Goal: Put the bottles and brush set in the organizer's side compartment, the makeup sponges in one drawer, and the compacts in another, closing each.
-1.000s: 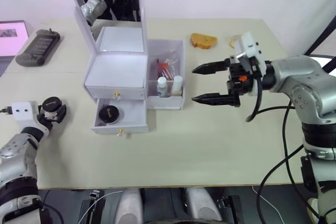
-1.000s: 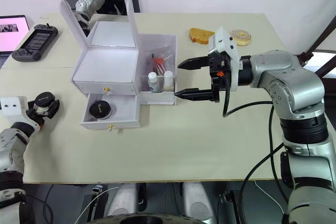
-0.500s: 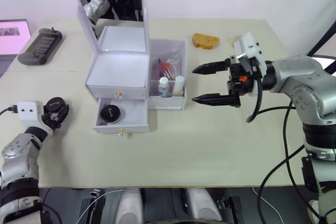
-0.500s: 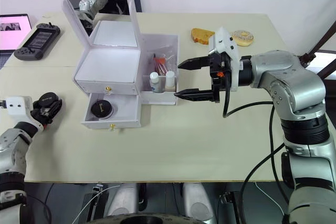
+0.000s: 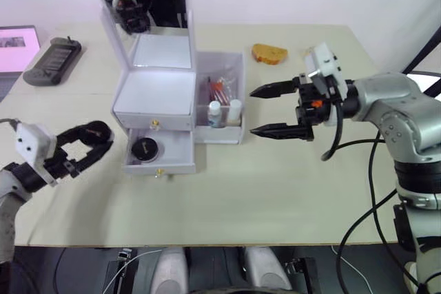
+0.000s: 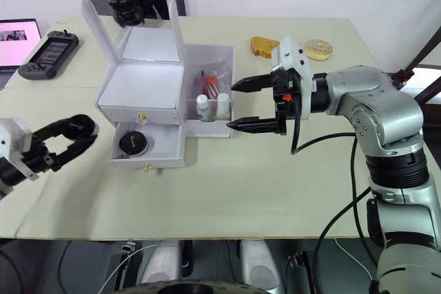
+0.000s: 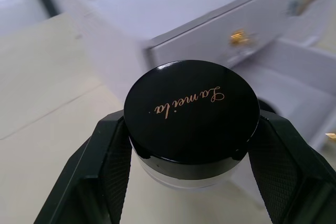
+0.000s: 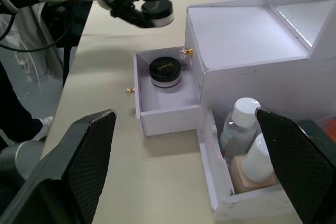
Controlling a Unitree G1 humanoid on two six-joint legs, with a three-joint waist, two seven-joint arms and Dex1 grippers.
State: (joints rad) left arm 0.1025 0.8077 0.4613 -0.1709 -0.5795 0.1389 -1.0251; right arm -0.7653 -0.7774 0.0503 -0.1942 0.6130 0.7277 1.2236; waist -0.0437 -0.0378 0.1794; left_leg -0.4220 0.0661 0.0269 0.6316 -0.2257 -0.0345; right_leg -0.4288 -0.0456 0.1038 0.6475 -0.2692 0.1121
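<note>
A: How far along is the task judged to be?

B: A black-lidded compact (image 7: 192, 113) is clamped in the left hand (image 5: 86, 148), lid up, axis upright, near the open lower drawer (image 5: 160, 158) where another compact (image 5: 143, 147) lies. Bottles (image 5: 224, 110) are seen in the side compartment (image 5: 238, 87).

A: The right hand (image 5: 275, 111)?

B: Spread apart, nothing held. That drawer is left to close.

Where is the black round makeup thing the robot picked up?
The black-lidded compact is held in the left gripper, up over the table at the robot's left, just beside the open lower drawer where another compact already sits.
</note>
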